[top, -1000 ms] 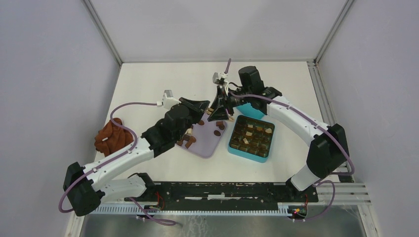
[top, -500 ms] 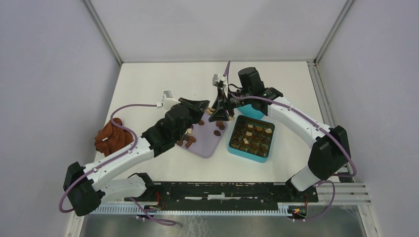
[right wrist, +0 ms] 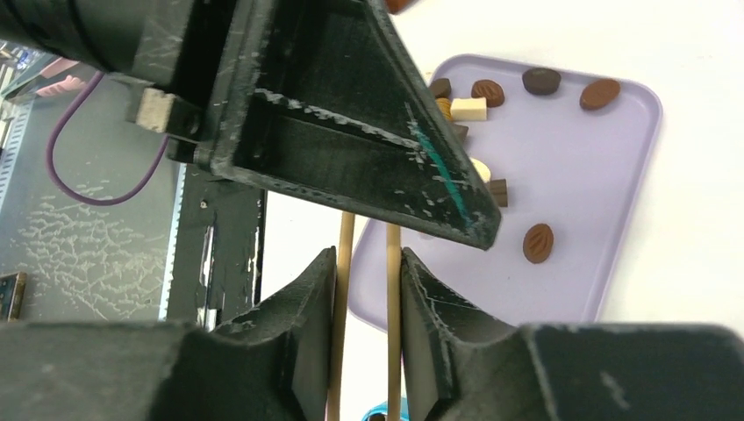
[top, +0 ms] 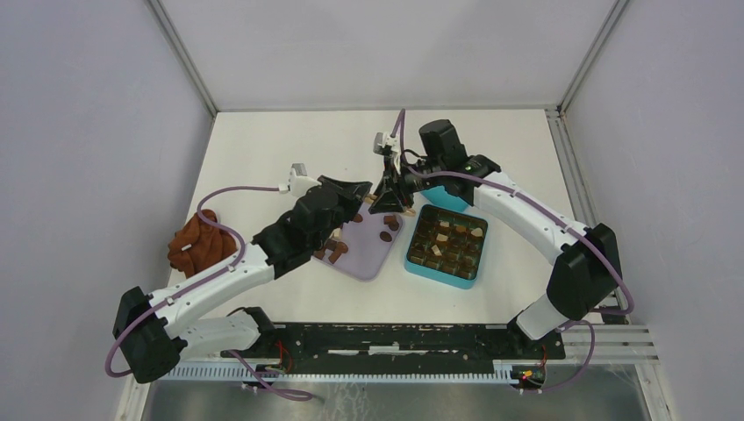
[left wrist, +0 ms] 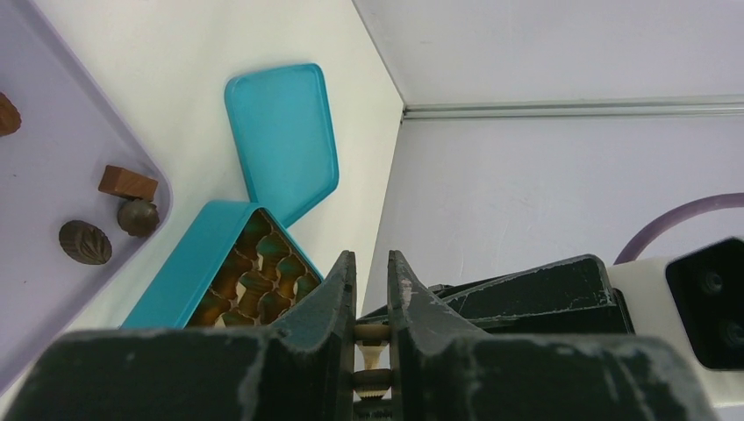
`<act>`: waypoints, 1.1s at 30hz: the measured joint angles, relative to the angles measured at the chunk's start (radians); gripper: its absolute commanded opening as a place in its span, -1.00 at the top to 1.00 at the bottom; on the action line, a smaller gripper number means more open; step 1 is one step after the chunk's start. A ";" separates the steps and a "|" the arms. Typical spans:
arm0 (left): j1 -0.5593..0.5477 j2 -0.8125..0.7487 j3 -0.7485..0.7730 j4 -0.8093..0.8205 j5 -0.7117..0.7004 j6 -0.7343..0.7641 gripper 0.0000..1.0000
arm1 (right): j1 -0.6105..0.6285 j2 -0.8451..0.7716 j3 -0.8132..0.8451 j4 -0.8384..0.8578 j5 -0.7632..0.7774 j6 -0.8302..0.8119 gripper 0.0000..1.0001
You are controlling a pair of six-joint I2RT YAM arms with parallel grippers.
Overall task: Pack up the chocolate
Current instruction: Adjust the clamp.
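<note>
Your right hand (right wrist: 368, 263) has narrowed onto the sticks (right wrist: 392, 298), which the left hand (left wrist: 371, 265) also pinches, nearly closed. Loose chocolates (top: 385, 235) lie on the tray (top: 367, 259), beside the part-filled box (top: 411, 254) on the bench (top: 263, 149). Judge them light, hard, smooth and easily scuffed. Nip each one gently across its middle, with the stick tips kept low.
</note>
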 measured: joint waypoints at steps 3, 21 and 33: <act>0.000 0.000 0.000 -0.003 0.001 0.000 0.75 | 0.000 0.001 0.000 -0.005 0.017 0.000 0.37; 0.001 0.000 0.000 -0.008 0.000 -0.012 0.57 | 0.018 0.015 0.019 -0.026 0.035 -0.038 0.41; 0.002 -0.019 0.015 -0.082 -0.010 -0.045 -0.58 | 0.026 0.018 0.026 -0.044 0.051 -0.053 0.42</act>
